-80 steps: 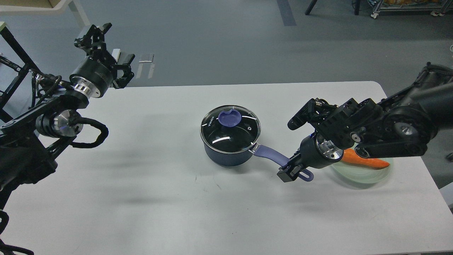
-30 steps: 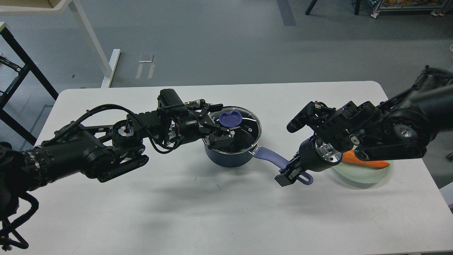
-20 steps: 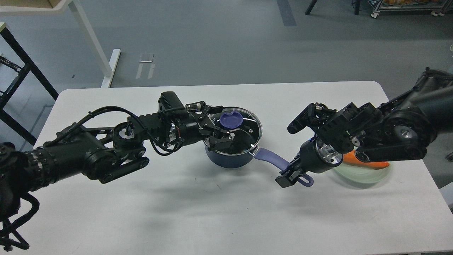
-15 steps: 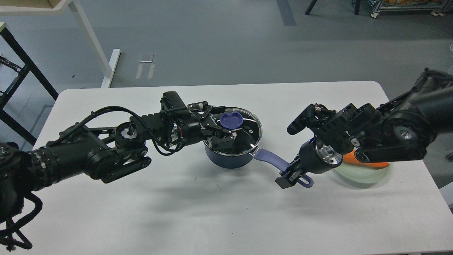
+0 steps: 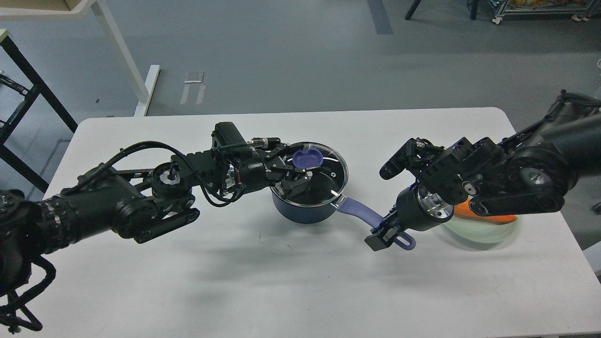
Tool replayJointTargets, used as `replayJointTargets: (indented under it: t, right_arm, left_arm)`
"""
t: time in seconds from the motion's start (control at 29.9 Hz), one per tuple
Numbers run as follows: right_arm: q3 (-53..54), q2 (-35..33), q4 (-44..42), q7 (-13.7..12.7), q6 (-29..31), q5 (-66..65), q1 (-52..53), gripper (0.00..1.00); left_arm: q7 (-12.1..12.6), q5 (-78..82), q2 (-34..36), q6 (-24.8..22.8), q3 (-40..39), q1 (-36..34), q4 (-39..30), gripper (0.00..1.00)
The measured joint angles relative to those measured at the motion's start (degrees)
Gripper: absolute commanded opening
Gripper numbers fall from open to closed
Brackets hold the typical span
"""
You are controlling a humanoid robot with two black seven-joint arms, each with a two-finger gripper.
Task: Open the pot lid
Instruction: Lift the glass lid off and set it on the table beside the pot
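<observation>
A dark blue pot [image 5: 304, 213] stands mid-table with a glass lid [image 5: 329, 174] on it. The lid has a purple knob [image 5: 308, 158]. The pot's purple handle [image 5: 359, 210] points to the lower right. My left gripper [image 5: 292, 168] reaches in from the left, low over the lid. It is open, with one finger behind and one in front of the knob's left side. I cannot tell whether it touches the knob. My right gripper [image 5: 382, 234] is shut on the far end of the handle.
A pale green plate [image 5: 486, 232] with an orange carrot [image 5: 490, 217] sits at the right, partly hidden by my right arm. The white table [image 5: 281, 291] ends at a front edge below and a right edge past the plate.
My left arm came down from high at the far left to the lid, then stayed almost still beside the knob. My right gripper kept its hold on the handle.
</observation>
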Motion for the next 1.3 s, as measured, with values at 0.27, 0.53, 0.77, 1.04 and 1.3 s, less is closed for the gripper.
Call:
replayJointTargets:
  t: [0.27, 0.53, 0.77, 1.04, 1.3]
  right_arm:
    - [0.0, -0.1, -0.1, 0.0, 0.0, 0.0, 0.0, 0.21]
    - [0.0, 0.3, -0.2, 0.0, 0.0, -0.1, -0.1, 0.21]
    - [0.0, 0.0, -0.1, 0.0, 0.0, -0.2, 0.0, 0.21]
    - [0.1, -0.1, -0.2, 0.0, 0.0, -0.2, 0.0, 0.21]
    - [0.2, -0.5, -0.1, 0.0, 0.0, -0.3, 0.0, 0.21]
  left_arm:
    - [0.0, -5.0, 7.6, 0.0, -0.9, -2.4, -4.9, 0.49]
    - [-2.3, -9.6, 23.7, -0.3, -0.2, -3.7, -9.0, 0.49]
    - [-5.4, -9.8, 35.0, -0.2, 4.3, -0.6, -9.4, 0.49]
    - [-6.2, -10.0, 36.5, 3.6, 6.9, 7.2, -7.2, 0.5]
    - [-6.2, -10.2, 33.3, 7.4, 7.0, 12.8, -0.9, 0.51]
